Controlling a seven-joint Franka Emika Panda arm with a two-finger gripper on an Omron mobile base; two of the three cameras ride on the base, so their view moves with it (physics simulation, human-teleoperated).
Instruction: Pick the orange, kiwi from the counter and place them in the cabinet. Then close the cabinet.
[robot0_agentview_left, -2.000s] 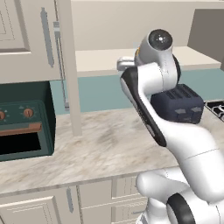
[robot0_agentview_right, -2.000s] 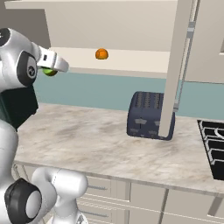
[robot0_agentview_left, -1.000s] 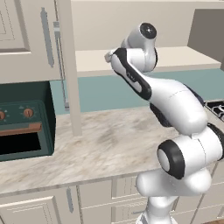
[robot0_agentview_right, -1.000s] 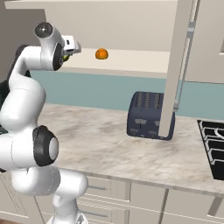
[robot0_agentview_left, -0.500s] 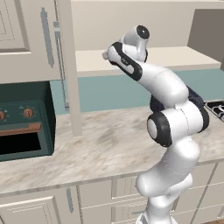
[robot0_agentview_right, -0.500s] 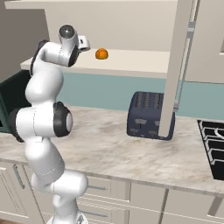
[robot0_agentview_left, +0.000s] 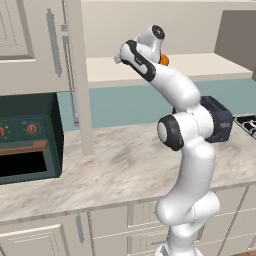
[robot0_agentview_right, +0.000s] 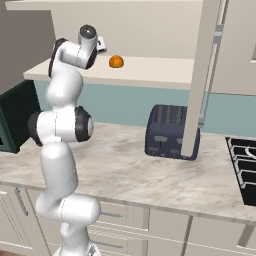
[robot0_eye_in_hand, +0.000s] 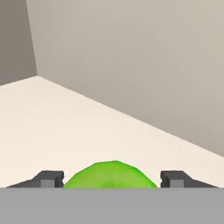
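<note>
1 kiwi (robot0_eye_in_hand: 110, 175) between the fingers (robot0_eye_in_hand: 48, 178) of 1 gripper (robot0_eye_in_hand: 110, 180), small gaps either side, grip unclear, 1 orange (robot0_agentview_right: 116, 61) on cabinet (robot0_agentview_right: 165, 70) shelf, 1 toaster (robot0_agentview_right: 169, 131) on counter (robot0_agentview_right: 150, 175)

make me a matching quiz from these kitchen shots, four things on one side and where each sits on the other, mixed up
Things:
1. orange
2. kiwi
3. toaster
4. oven

Places:
A. on the counter, beside the open cabinet door
B. between the pincer tips, over the cabinet shelf
C. at the far left end of the counter
D. resting on the cabinet shelf, beside the arm

Pairs: 1-D, 2-B, 3-A, 4-C
</note>
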